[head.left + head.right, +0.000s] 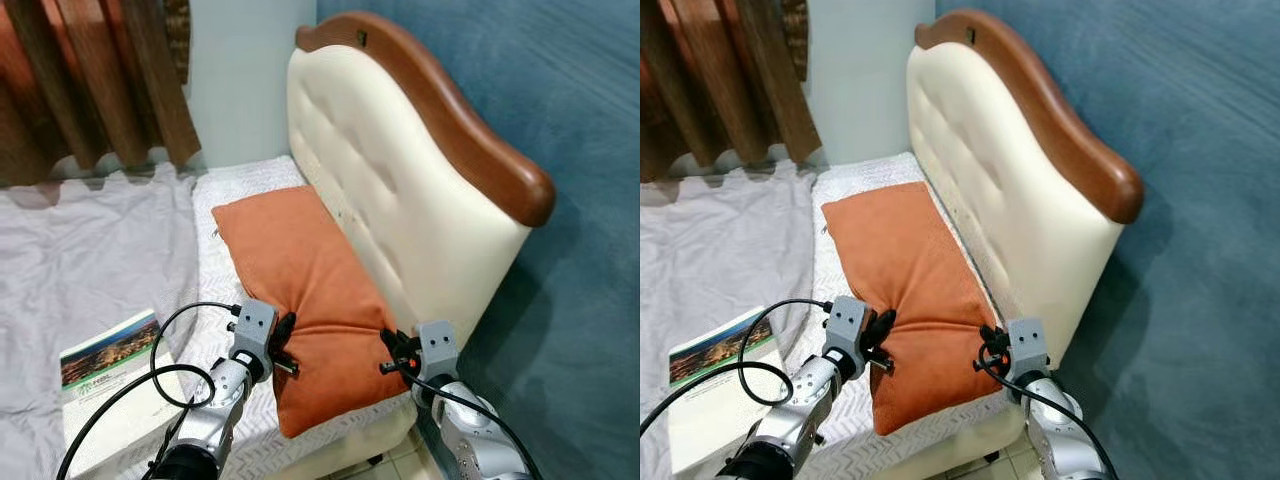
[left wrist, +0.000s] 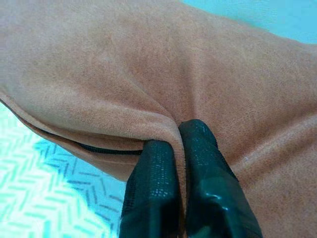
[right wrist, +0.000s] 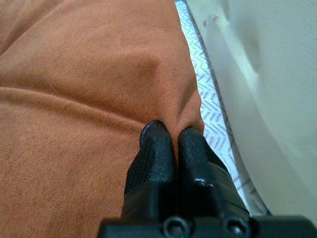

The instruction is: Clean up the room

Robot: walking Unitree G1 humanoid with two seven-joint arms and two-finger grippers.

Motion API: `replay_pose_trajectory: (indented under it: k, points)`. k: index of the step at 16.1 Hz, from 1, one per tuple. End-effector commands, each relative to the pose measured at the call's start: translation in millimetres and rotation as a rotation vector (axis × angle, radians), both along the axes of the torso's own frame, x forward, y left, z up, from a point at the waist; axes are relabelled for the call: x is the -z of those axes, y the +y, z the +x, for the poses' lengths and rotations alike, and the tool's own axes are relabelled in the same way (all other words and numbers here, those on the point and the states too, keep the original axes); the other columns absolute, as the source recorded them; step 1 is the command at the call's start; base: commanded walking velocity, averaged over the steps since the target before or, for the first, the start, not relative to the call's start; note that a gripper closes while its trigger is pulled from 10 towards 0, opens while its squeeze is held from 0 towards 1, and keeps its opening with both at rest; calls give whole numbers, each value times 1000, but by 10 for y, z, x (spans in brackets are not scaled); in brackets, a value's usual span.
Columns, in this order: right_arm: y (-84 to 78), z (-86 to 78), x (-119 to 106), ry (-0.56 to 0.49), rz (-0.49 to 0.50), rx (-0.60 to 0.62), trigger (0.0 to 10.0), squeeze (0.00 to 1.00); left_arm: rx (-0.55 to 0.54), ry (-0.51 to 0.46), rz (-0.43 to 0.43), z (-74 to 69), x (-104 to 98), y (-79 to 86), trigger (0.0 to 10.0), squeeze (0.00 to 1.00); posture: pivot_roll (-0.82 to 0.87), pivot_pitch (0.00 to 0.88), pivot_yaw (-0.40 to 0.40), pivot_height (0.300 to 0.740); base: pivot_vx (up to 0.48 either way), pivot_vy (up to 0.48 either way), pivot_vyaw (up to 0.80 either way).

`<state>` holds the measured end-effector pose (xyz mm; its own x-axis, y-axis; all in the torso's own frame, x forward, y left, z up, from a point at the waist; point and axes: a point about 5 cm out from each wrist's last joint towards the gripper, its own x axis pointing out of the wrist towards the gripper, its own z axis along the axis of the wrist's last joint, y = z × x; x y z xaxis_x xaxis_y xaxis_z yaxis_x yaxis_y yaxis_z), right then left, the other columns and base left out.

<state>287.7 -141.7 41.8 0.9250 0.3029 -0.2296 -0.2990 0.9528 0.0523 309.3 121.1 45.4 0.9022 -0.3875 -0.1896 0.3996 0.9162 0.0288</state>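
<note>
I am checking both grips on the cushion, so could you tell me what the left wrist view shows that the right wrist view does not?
The left wrist view shows the cushion's dark zipper seam along its edge, just beside the left gripper. The right wrist view shows the cream padded headboard next to the right gripper. Both show the orange cushion pinched between shut black fingers, held above the white herringbone bed cover.

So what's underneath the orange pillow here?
The orange pillow is held above a white chevron-patterned mattress cover, against the cream headboard. Both grippers pinch its edges. Whatever lies directly beneath the pillow is covered.
</note>
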Motion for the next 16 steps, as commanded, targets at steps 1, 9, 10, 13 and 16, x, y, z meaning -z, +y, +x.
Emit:
replay_pose_trajectory:
  k: [1, 9, 10, 13, 16]
  points:
    - [-164, 71, -106, -52, -12, 63, 10000, 0, -42, -62, 7, 39, -94, 102, 10000, 0, -62, 68, -15, 740, 398, -262, 0]
    - [-179, 61, -81, -39, -30, 58, 10000, 0, -8, -35, -6, 65, -82, 105, 10000, 0, -71, 52, -11, 740, 403, -227, 296]
    - [-183, 50, -70, -37, -31, 57, 10000, 0, -5, -32, -7, 73, -84, 119, 10000, 0, -73, 47, -11, 740, 416, 0, 0]
    - [-192, 41, -69, -42, -27, 58, 10000, 0, 15, -33, 16, 84, -86, 131, 10000, 0, -76, 48, -10, 740, 423, 0, 0]
    - [-206, 26, -56, -35, -38, 61, 10000, 0, 23, -40, 64, 90, -79, 93, 10000, 0, -80, 50, -10, 740, 140, 0, 0]
